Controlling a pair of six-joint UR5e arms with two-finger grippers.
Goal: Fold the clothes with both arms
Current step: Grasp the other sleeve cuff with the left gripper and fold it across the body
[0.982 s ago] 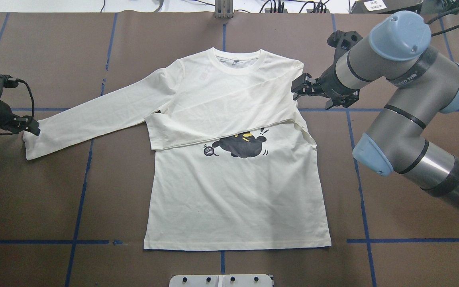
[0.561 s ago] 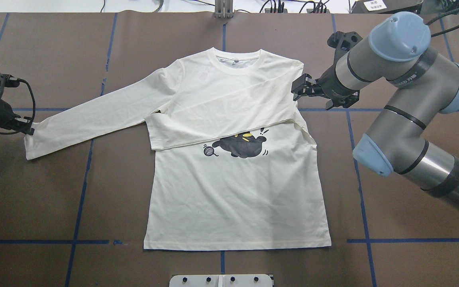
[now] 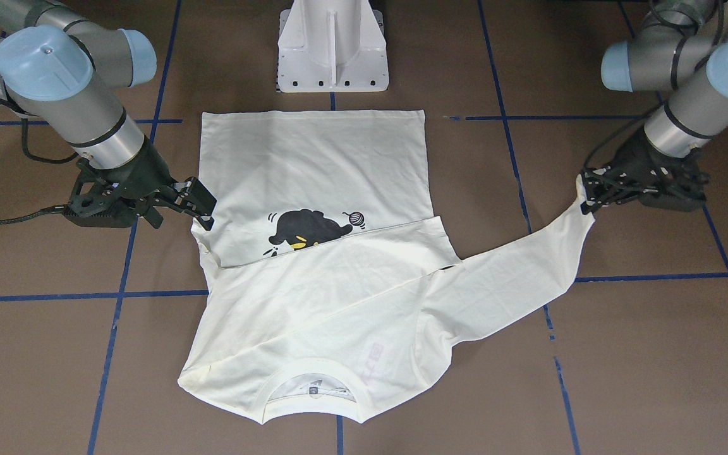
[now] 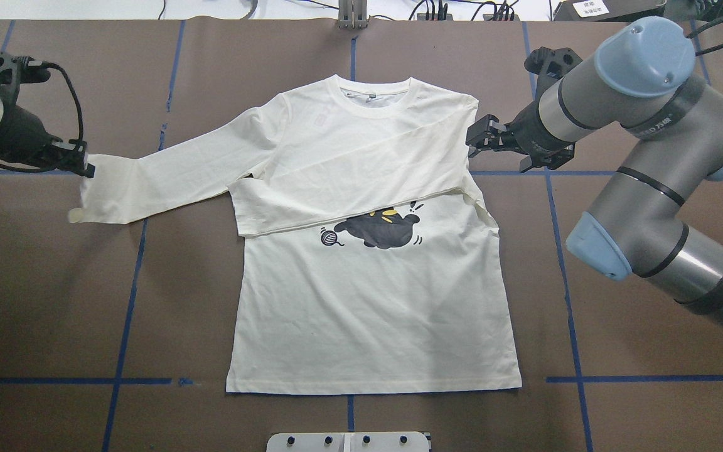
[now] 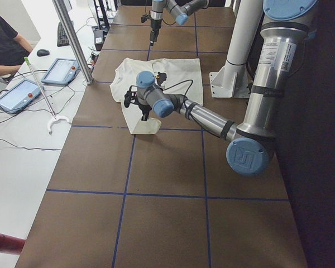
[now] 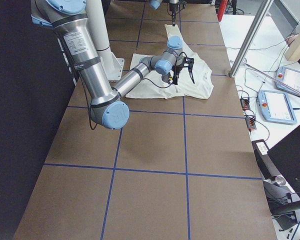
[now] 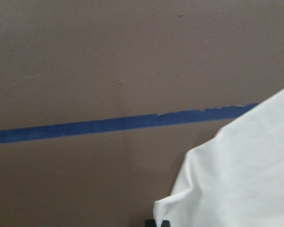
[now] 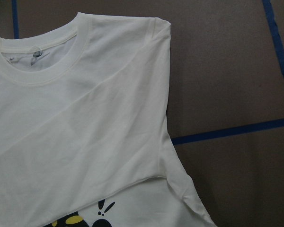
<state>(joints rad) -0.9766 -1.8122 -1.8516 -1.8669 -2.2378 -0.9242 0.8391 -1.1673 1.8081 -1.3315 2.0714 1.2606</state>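
The cream-white T-shirt [image 4: 374,301] lies flat with its collar [image 4: 371,100] at the far side. One sleeve [image 4: 349,182] is folded across the chest above the black cat print [image 4: 380,231] and the yarn ball [image 4: 329,237]; the lettering is hidden. The other sleeve [image 4: 167,176] stretches out to the overhead view's left. My left gripper [image 4: 80,166] is shut on that sleeve's cuff and holds it off the table; it also shows in the front view [image 3: 586,193]. My right gripper [image 4: 476,138] is open and empty just beside the shirt's shoulder [image 3: 203,207].
Brown table cover with blue tape lines [image 4: 142,380]. The white pedestal base [image 3: 332,44] stands at the robot's side, close to the shirt's hem. Cables and a post [image 4: 352,16] lie along the far edge. An operator's desk with tablets [image 5: 22,92] is beyond it.
My left gripper has carried the cuff away from the robot and toward the shirt, so the sleeve end is raised and hangs folded. My right gripper has barely moved beside the shoulder.
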